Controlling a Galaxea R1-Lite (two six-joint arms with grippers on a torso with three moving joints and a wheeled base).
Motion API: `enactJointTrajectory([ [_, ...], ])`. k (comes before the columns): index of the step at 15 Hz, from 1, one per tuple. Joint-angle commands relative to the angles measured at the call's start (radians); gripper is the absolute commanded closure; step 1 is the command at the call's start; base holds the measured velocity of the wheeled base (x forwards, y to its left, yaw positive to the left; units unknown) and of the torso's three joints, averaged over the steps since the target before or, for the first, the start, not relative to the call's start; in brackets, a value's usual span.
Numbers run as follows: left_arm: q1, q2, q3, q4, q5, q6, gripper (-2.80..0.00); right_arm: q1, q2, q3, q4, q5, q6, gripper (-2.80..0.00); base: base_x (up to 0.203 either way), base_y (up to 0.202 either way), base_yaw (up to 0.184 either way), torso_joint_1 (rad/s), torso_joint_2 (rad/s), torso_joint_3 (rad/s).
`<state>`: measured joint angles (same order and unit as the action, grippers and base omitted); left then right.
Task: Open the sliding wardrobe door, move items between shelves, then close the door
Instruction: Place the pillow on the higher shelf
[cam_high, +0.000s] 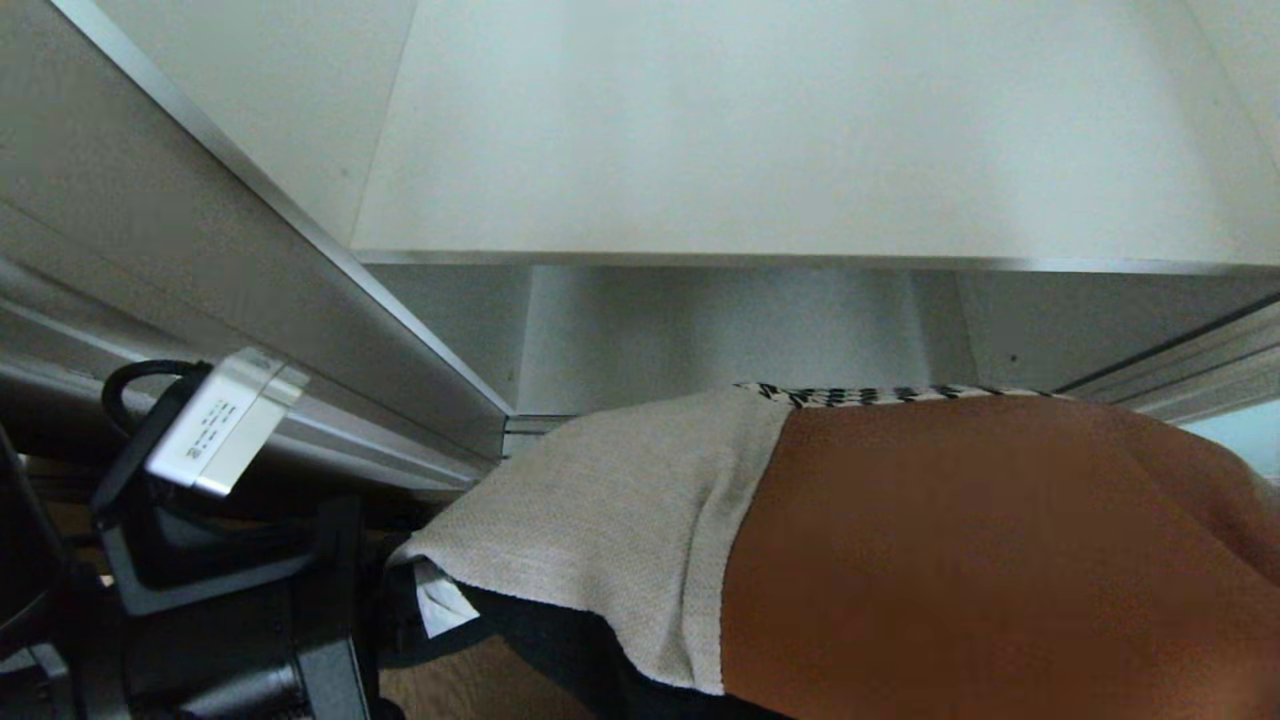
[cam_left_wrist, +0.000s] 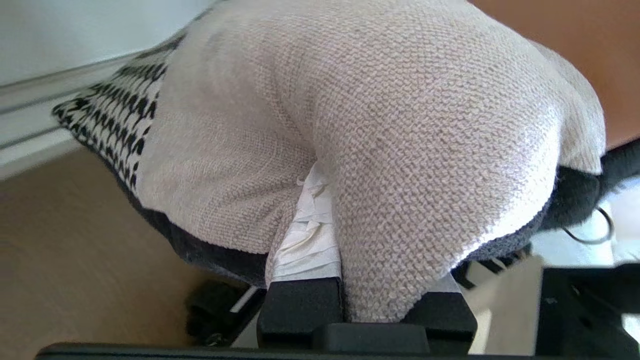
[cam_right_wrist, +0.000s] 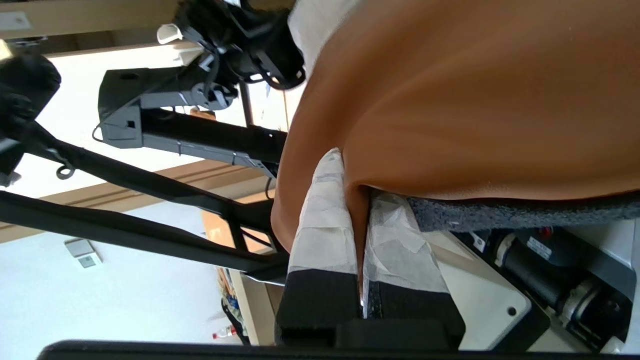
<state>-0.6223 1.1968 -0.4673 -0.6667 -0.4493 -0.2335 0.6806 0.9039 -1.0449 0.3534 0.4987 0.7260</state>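
The cushion is up in the air, right in front of the open wardrobe, and both grippers hold it. The left gripper has its jaws squeezed tight on a fold of the cream cloth at the cushion's left side — one white-taped finger pokes out between the bulges. The right gripper has its jaws pinched on the edge of the rust-brown leather part, with only a thin bit of leather between the two taped fingers. The black-and-white checked strip runs along the far edge of the cushion, nearest the wardrobe. A white shelf sits above and behind the cushion — the cushion is not touching it. A silver frame rail slants down on the left.
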Motion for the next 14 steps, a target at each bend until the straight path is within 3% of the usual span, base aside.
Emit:
enactJointTrajectory([
  [1,0.001,0.003,-0.013,-0.003,0.009,-0.002,0.0,0.0,-0.007,0.013,0.001,0.001,0.003,0.0,0.0,0.0,0.0,0.0,0.0,0.0],
  [5,0.001,-0.006,-0.045,0.001,0.041,-0.004,0.0,0.0,-0.014,0.016,0.001,-0.005,0.004,0.0,0.0,0.0,0.0,0.0,0.0,0.0],
  [14,0.001,-0.006,-0.067,0.001,0.044,-0.004,0.0,-0.001,-0.039,0.032,0.013,-0.005,0.003,0.0,0.0,0.0,0.0,0.0,0.0,0.0],
])
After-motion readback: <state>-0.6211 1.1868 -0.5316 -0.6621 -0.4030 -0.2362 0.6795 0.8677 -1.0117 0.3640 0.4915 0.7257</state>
